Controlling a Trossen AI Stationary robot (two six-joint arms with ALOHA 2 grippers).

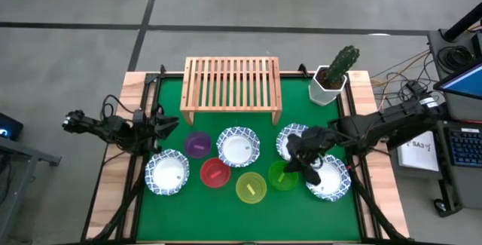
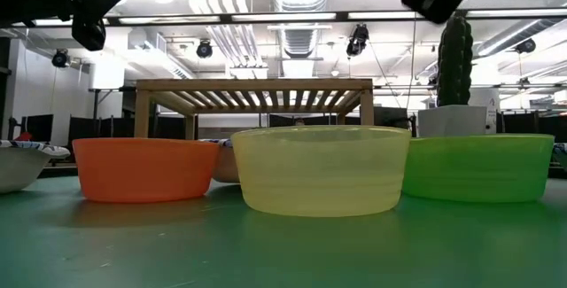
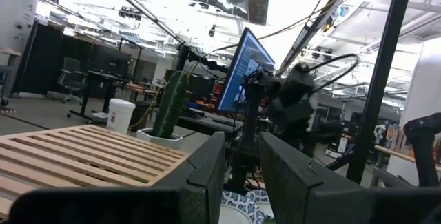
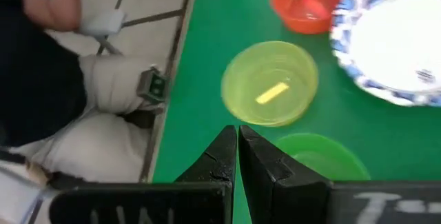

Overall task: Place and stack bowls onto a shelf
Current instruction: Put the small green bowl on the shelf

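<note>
Eight bowls stand on the green mat in the high view: white blue-rimmed ones [image 1: 167,172], [image 1: 238,146], [image 1: 329,179] and one partly hidden under my right arm [image 1: 289,136], plus purple [image 1: 197,145], red [image 1: 215,172], yellow [image 1: 251,187] and green [image 1: 282,176]. The light-wood shelf [image 1: 232,88] stands at the far edge with nothing on it. My right gripper [image 1: 295,163] hovers shut above the green bowl [image 4: 317,156], near the yellow one [image 4: 270,83]. My left gripper [image 1: 172,124] waits at the mat's left side, fingers slightly apart, holding nothing.
A cactus in a white hexagonal pot [image 1: 329,85] stands right of the shelf. In the low view the red [image 2: 146,168], yellow [image 2: 321,168] and green [image 2: 478,166] bowls line up before the shelf [image 2: 257,93]. A person sits beyond the table's near edge [image 4: 48,65].
</note>
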